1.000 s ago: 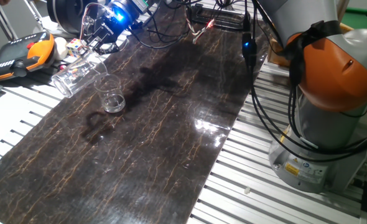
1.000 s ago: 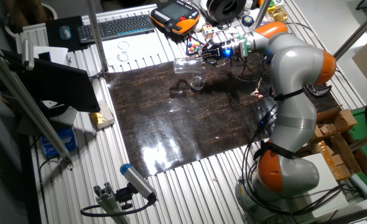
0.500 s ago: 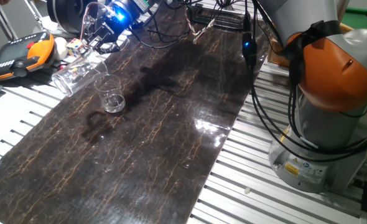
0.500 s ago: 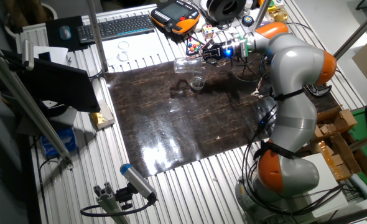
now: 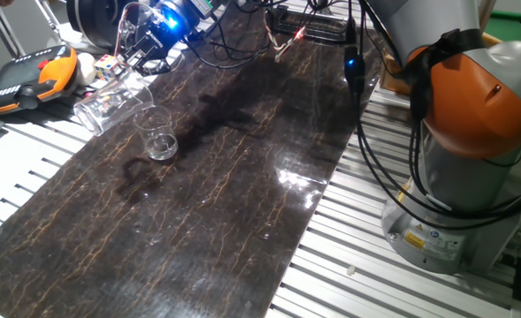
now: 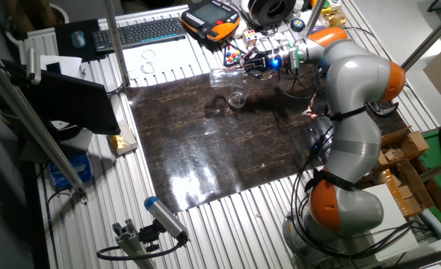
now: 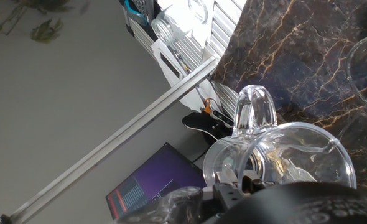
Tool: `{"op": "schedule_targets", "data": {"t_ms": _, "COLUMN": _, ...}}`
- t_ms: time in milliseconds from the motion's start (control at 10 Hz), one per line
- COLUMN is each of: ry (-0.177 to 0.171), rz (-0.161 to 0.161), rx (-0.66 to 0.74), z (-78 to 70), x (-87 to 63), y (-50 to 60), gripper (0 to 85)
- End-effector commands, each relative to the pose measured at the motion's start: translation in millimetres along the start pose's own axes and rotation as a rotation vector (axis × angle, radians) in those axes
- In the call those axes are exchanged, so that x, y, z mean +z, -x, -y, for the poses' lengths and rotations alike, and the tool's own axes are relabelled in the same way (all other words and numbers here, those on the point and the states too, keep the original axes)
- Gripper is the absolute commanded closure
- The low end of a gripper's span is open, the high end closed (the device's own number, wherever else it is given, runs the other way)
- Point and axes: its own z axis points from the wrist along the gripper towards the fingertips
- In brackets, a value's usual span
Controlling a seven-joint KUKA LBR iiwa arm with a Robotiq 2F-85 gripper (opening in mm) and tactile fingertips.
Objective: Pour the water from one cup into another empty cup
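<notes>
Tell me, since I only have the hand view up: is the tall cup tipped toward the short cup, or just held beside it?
Observer: Tipped. From one fixed view the tall cup lies nearly on its side in the hand, mouth down toward the table.
Operator: Is its mouth over the short cup?
Observer: No. The short cup stands upright on the dark mat, and the tall cup's mouth points toward it, away from the mat's edge.
Operator: What is behind the cups?
Observer: An orange and black pendant lies on the slatted table past the mat.
</notes>
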Motion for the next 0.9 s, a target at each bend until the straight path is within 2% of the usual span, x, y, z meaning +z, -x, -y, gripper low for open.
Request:
{"op": "schedule_targets", "data": {"t_ms": 0, "ry": 0.000, "rz": 0.000, "rx": 0.000, "z": 0.0, "x": -0.3, "y": -0.1, "gripper": 84.3}}
{"op": "schedule_targets", "data": {"t_ms": 300, "ry": -0.011, "rz": 0.007, "rx": 0.001, "z": -0.6, "x": -0.8, "y": -1.3, "gripper": 84.3}}
{"op": "schedule_targets", "data": {"t_ms": 500, "ry": -0.023, "rz": 0.025, "rx": 0.005, "z": -1.9, "x": -0.2, "y": -3.9, "gripper": 84.3}}
{"op": "schedule_targets", "data": {"t_ms": 600, "ry": -0.032, "rz": 0.035, "rx": 0.006, "z": -3.4, "x": 0.7, "y": -6.4, "gripper": 84.3}}
{"op": "schedule_targets", "data": {"t_ms": 800, "ry": -0.075, "rz": 0.078, "rx": 0.011, "z": -7.9, "x": 5.1, "y": -13.1, "gripper": 84.3}}
